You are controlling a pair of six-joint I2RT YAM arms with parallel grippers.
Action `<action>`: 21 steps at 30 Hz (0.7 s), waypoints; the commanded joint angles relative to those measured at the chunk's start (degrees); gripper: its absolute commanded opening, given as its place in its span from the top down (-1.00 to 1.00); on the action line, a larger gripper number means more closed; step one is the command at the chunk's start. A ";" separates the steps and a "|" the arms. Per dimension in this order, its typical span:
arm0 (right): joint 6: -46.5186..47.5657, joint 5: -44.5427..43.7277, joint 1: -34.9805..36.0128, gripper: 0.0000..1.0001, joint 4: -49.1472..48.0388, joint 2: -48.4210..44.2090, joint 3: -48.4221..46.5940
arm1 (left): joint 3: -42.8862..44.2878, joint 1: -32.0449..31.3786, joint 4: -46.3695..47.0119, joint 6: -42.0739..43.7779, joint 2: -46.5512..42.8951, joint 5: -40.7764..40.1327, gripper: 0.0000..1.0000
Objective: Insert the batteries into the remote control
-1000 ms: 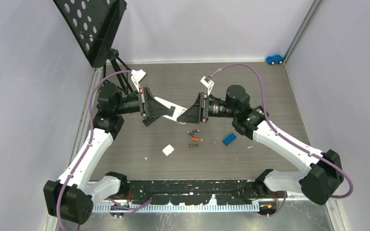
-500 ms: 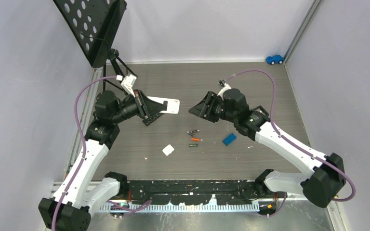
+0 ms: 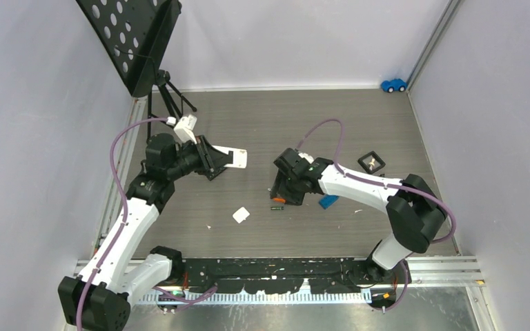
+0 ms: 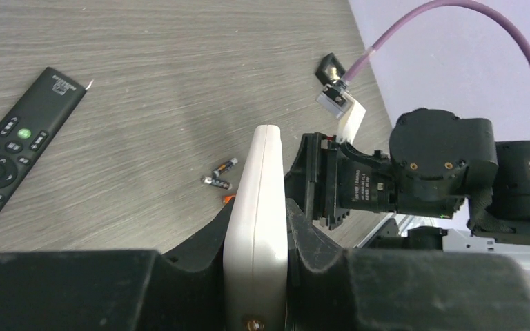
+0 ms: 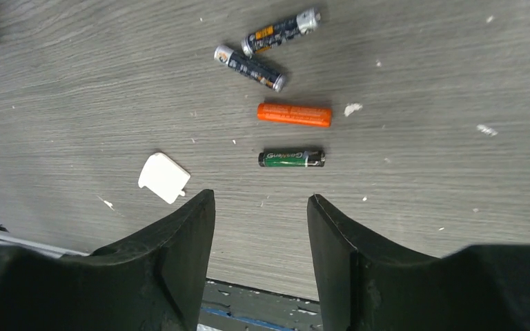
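My left gripper point(image 4: 259, 217) is shut on a white remote control point(image 4: 259, 186), held broad side up above the table; in the top view the remote point(image 3: 233, 158) sticks out to the right of that gripper point(image 3: 214, 160). The batteries lie loose on the table: two dark ones with silver ends point(image 5: 279, 31) point(image 5: 250, 67), an orange one point(image 5: 294, 114) and a green one point(image 5: 291, 158). My right gripper point(image 5: 261, 201) hangs open just above them with nothing between its fingers; in the top view it point(image 3: 286, 187) covers most of them, leaving the green battery point(image 3: 277, 207) showing.
A white battery cover point(image 3: 241, 215) lies left of the batteries and a blue block point(image 3: 328, 201) right of them. A black remote point(image 4: 21, 141) lies flat on the table. A small black square piece point(image 3: 371, 163), a blue toy car point(image 3: 393, 85) and a black stand point(image 3: 134, 41) sit farther back.
My right arm left the white remote and swung down over the batteries, its jaws still open. My left arm drew the remote back to the left. The small black square piece came into view.
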State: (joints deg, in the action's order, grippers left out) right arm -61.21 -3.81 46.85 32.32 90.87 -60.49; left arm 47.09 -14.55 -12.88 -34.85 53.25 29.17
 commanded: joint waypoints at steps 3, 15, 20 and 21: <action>-8.34 -1.19 2.19 -0.14 -1.87 2.45 0.62 | 0.37 0.04 -2.60 2.15 -1.77 -4.11 1.00; -13.21 -7.63 2.72 -0.09 4.07 5.38 -1.88 | 0.13 0.04 -4.87 3.12 -3.95 -7.37 1.00; -15.82 -6.51 2.78 0.01 2.82 7.59 -2.01 | 0.05 0.04 -5.61 3.32 -3.67 -8.79 1.00; -16.19 -6.25 2.74 0.01 2.76 7.95 -2.30 | 0.21 0.04 -5.72 3.34 -3.50 -8.86 1.00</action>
State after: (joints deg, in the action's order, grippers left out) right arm -73.47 -8.49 49.19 35.16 97.10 -60.86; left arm 46.98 -14.55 -18.90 -32.51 50.11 21.91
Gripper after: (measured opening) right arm 0.502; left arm 0.223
